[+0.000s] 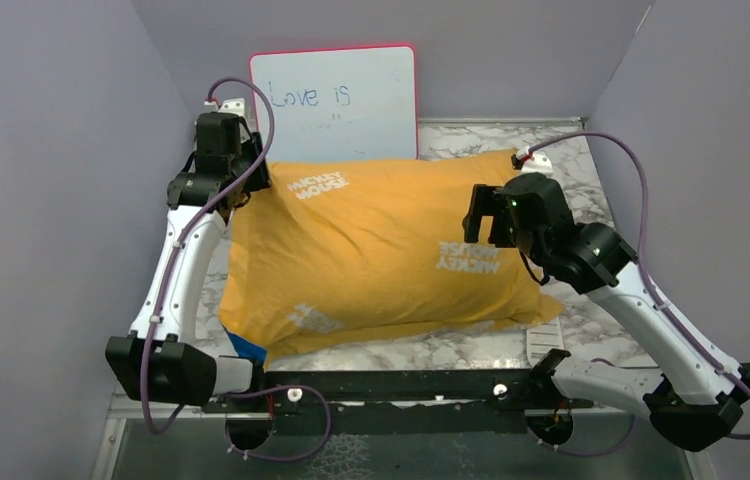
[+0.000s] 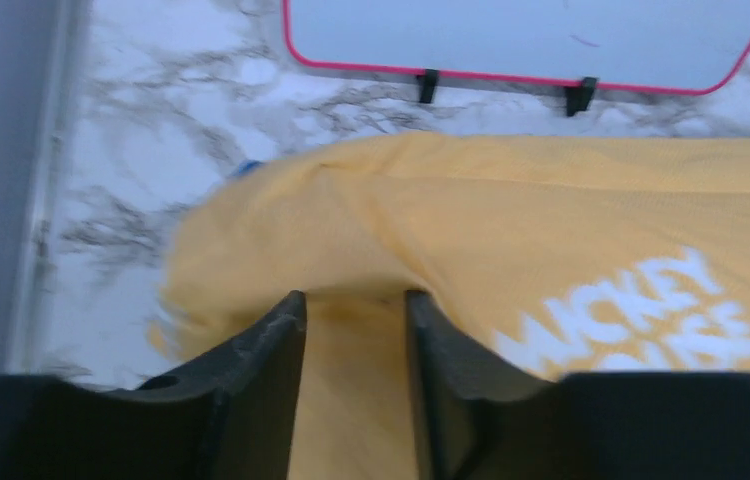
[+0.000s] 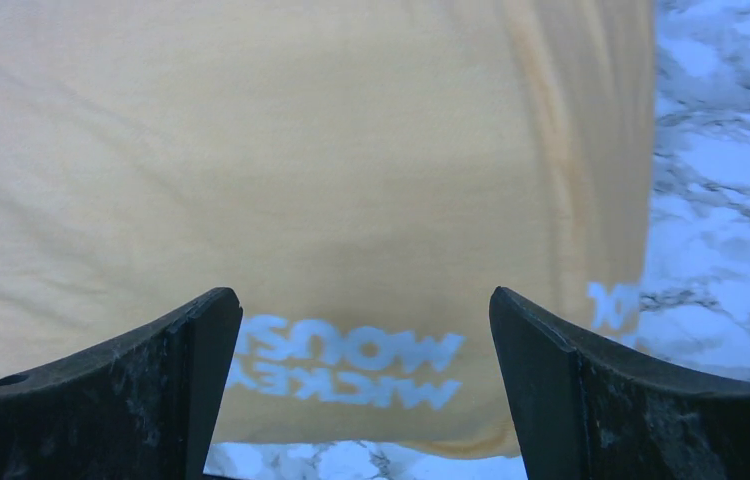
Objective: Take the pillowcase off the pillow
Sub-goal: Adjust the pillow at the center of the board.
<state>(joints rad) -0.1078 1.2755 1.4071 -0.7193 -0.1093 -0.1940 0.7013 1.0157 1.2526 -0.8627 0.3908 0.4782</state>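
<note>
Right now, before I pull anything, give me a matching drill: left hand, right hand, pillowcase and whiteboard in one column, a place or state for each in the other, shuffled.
Things:
1. left hand
2. right hand
3. pillowcase
4. whiteboard

Places or states:
A. propped upright behind the pillowcase
B. wide open, holding nothing
C. lies yellow face up on the marble table
D. partly open at a fold of yellow fabric

Pairs: 1-D, 2-B, 3-C, 4-A
</note>
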